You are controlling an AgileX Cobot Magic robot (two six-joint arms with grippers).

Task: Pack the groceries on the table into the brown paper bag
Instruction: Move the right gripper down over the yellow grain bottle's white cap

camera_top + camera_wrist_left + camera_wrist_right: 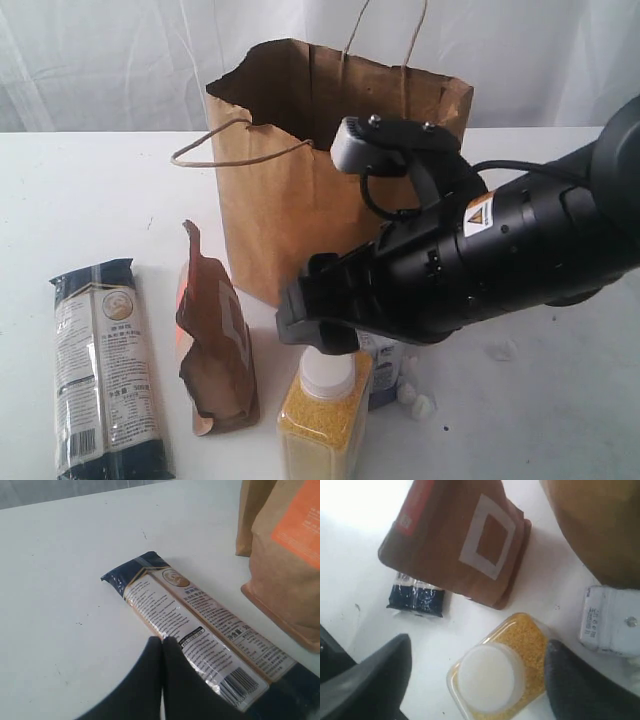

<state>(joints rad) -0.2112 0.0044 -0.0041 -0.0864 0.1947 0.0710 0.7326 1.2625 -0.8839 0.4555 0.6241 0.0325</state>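
My right gripper (325,340) (479,655) hangs open just above the yellow grain bottle (322,418) (496,667), one finger on each side of its white cap, without touching it. The brown paper bag (330,160) stands upright behind it on the table (90,200). The brown-orange pouch (215,345) (457,540) (290,565) stands left of the bottle. The dark-blue noodle packet (105,370) (200,630) lies flat at the far left. My left gripper (162,641) is shut and empty, its tips held well above the table. A white-blue carton (385,370) (610,622) stands half hidden behind the right arm.
Small white crumbs (415,400) lie on the table right of the bottle. The right arm's black body (500,250) crosses in front of the bag's lower right side. A white curtain (100,60) closes off the back. The jar and the can are out of view.
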